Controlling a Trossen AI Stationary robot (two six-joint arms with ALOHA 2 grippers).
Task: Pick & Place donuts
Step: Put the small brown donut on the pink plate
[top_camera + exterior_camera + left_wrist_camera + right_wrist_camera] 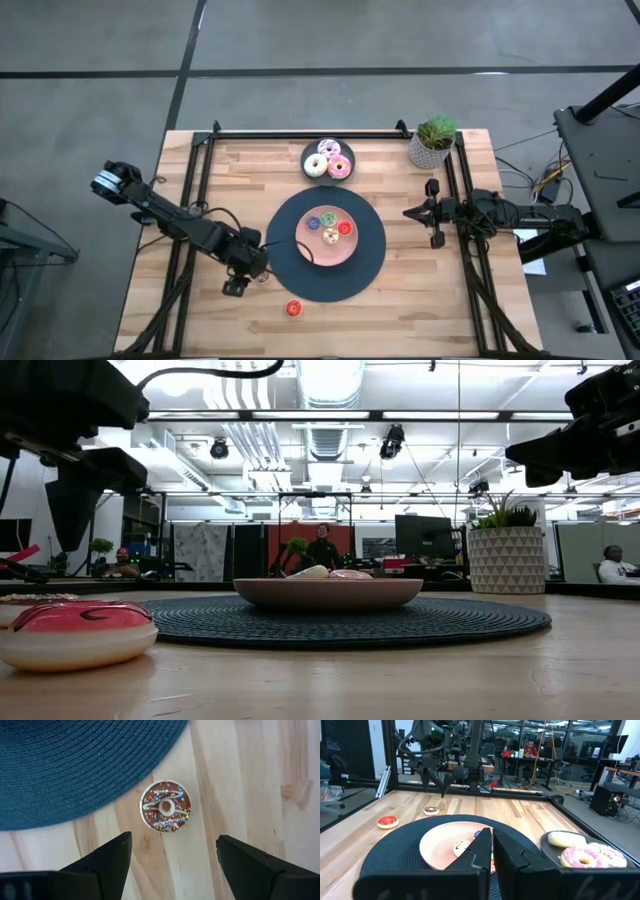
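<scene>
Left gripper [250,268] sits low over the wood just off the left-front rim of the round dark placemat [290,285]; its fingers [107,857] are spread apart with nothing between them; a tiny brown sprinkled donut [165,805] lies flat on the bare wood ahead of them, just beside the mat edge, not touching the fingers; red donut [293,308] lies alone on the table in front of the mat; pink plate [308,245] at the mat's centre carries four tiny donuts, blue [313,221], green [328,218], red [345,228] and what looks like tan [329,236], though it's small in this view; small dark plate [307,153] behind the mat holds three larger donuts: cream [316,166], pink [340,167], white-pink sprinkled [328,148]; potted plant [432,142] at back right; right gripper [433,212] waits at the right edge, clear of the mat, fingers [510,855] pressed together, holding nothing.
</scene>
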